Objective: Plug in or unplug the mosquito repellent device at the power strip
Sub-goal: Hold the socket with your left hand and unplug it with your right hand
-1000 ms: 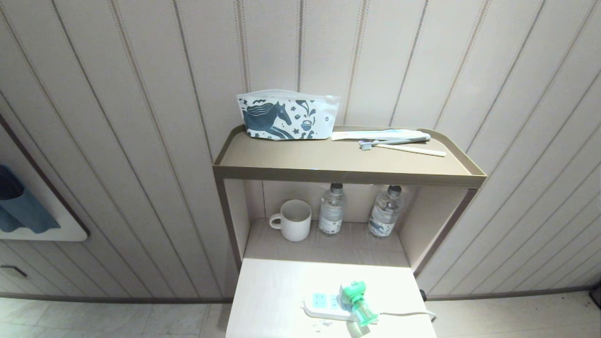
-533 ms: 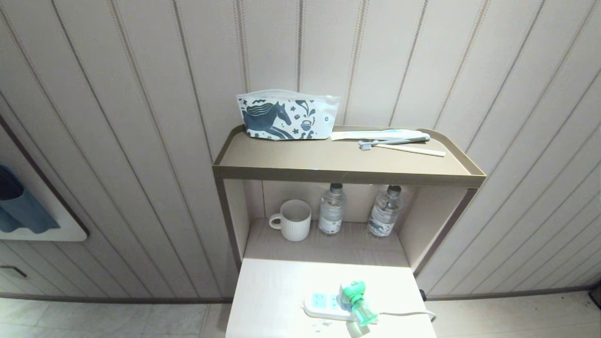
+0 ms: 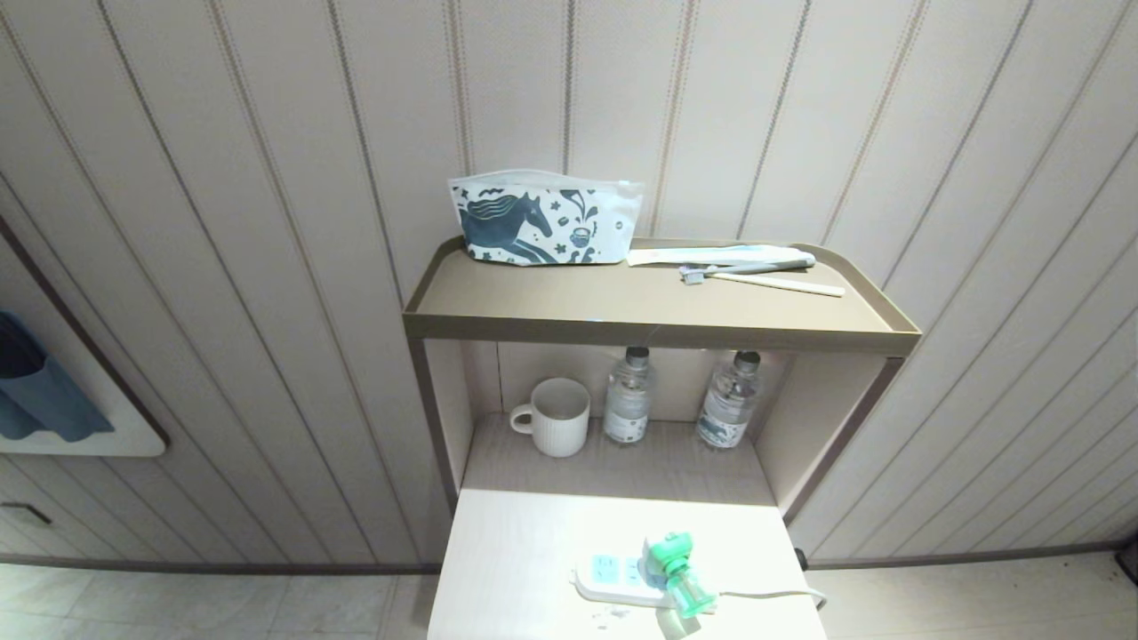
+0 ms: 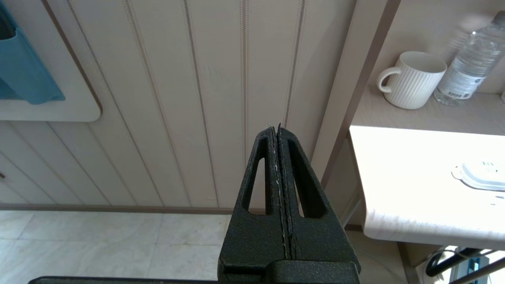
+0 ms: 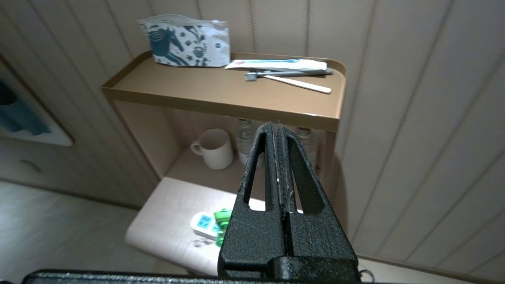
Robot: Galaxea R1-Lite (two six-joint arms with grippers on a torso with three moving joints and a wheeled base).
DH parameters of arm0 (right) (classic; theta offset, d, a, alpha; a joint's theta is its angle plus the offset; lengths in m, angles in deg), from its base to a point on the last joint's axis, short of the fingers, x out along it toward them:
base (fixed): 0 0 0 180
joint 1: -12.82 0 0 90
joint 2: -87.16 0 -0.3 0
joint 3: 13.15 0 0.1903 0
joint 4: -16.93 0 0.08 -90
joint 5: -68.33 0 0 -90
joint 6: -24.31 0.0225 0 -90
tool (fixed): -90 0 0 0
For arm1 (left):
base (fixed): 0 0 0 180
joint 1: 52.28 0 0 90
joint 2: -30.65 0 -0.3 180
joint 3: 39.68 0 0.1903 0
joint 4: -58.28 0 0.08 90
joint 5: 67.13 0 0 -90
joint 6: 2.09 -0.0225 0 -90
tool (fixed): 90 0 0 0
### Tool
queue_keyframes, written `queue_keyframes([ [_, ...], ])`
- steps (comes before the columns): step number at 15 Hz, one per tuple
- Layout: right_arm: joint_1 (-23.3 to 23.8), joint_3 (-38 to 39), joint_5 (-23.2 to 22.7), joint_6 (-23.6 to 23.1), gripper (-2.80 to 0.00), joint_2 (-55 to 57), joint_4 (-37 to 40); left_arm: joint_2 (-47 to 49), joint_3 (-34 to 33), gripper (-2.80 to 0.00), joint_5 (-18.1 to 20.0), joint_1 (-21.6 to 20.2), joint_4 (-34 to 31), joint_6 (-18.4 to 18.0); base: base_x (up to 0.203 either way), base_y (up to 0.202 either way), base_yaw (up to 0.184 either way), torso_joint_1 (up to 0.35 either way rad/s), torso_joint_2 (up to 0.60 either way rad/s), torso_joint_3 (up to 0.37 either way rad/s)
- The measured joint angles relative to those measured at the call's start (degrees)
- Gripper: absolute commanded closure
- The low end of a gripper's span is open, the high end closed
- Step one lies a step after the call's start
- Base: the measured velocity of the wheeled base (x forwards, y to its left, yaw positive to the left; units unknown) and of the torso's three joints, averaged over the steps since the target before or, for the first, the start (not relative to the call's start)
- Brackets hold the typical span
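The white power strip [image 3: 613,580] lies near the middle of the pale table [image 3: 516,569]. The green mosquito repellent device [image 3: 676,571] sits on the strip toward its cord end, bottle leaning toward me. In the right wrist view the power strip [image 5: 203,224] and the mosquito repellent device [image 5: 221,221] show partly behind my right gripper [image 5: 275,127], which is shut and empty, raised above and short of the table. My left gripper [image 4: 275,128] is shut and empty, off the table's left side; the power strip's [image 4: 479,176] end shows there. Neither arm shows in the head view.
A white mug [image 3: 558,416] and two clear water bottles [image 3: 628,396] [image 3: 729,400] stand at the back under a brown shelf [image 3: 649,333]. The shelf carries a horse-print pouch [image 3: 542,218] and toothbrushes [image 3: 756,271]. The strip's white cord [image 3: 773,596] runs off the table's right side.
Nothing has moved in the head view; the strip, the device and the shelf items stay where they were.
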Motion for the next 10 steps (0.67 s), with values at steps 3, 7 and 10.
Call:
queue_keyframes([
  [3,-2.01,-17.64,-4.71,1.54,0.00,13.91,13.93,0.00,0.00,0.00,-0.02,0.00,0.00,-0.02,0.000,0.000,0.000,0.000,0.00,0.000],
  [7,-18.15,-32.30,0.47,5.50,0.00,31.25,30.39,0.00,0.05,0.00,0.00,0.00,0.00,0.00,0.000,0.000,0.000,0.000,0.00,0.000],
  [10,-36.89,-33.50,18.22,9.42,0.00,42.18,32.85,0.00,0.05,0.00,-0.02,0.00,0.13,0.32,0.000,0.000,0.000,0.000,0.00,0.000],
])
